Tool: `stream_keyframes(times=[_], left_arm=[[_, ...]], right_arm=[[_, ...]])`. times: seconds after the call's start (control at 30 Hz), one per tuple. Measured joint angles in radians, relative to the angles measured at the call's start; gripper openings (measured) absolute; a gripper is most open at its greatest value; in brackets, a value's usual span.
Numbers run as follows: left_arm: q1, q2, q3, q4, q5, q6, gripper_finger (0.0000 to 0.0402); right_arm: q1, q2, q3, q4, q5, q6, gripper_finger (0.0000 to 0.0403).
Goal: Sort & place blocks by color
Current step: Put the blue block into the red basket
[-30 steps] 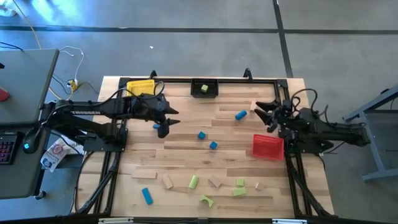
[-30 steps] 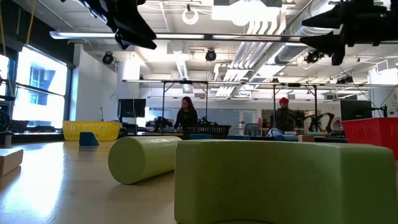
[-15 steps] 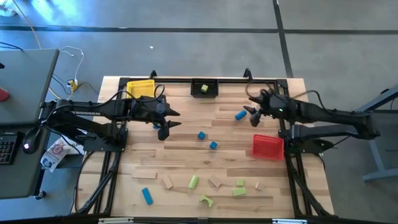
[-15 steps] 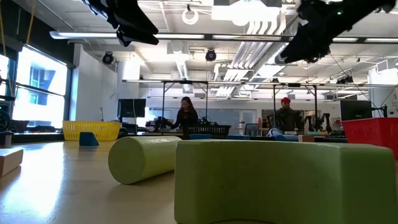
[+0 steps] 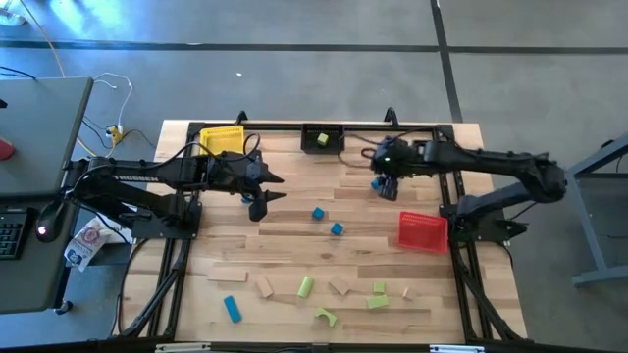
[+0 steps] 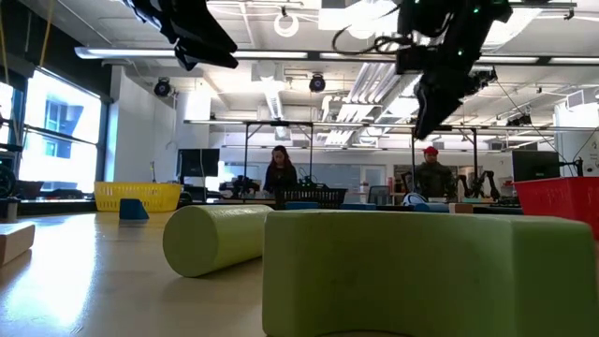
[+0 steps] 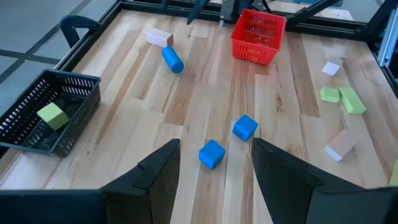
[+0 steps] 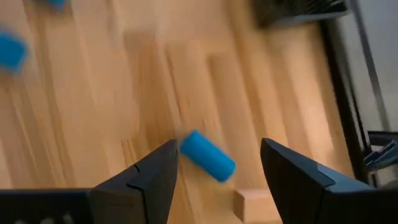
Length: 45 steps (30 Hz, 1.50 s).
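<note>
- Since a second ago, only the right arm has moved: it has swung from beside the red plastic mesh bin out over the far middle of the wooden desk. The left arm has stayed where it was.
- Nearest the front edge lie unsorted blocks: a blue cylinder, a light green arch, a light green cylinder, two light green pieces and a few tan wooden blocks.
- Mid-desk, two blue cubes sit close together, untouched.
- Left pincer hovers above the desk's left side, fingers wide apart and empty.
- Right pincer hangs over a small blue cylinder, fingers spread on either side, nothing gripped yet. A tan wooden block lies just beside the cylinder.
- Along the far edge, the black mesh bin holds one light green cube. The yellow mesh bin stands at the far left; I cannot tell its contents. A blue wedge lies near it.
- Judging by this, sorting has barely started; nearly every block remains loose.
</note>
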Motion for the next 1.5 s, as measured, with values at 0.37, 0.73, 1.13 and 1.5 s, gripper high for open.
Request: stream_keyframes(times=[0.37,0.73,1.13,1.5], left_arm=[[0.0,0.0,0.0,-0.012,0.0,0.0,0.0186],[0.0,0.0,0.0,-0.012,0.0,0.0,0.0186],[0.0,0.001,0.0,-0.012,0.001,0.0,0.0186],[0.0,0.001,0.0,-0.012,0.001,0.0,0.0186]], right_arm=[[0.001,0.246,0.02,-0.068,0.114,-0.32,0.0216],[0.001,0.412,0.019,-0.021,0.139,-0.369,0.0216],[0.002,0.487,0.019,0.003,0.14,-0.33,0.0164],[0.025,0.449,0.032,-0.038,0.09,-0.109,0.0097]])
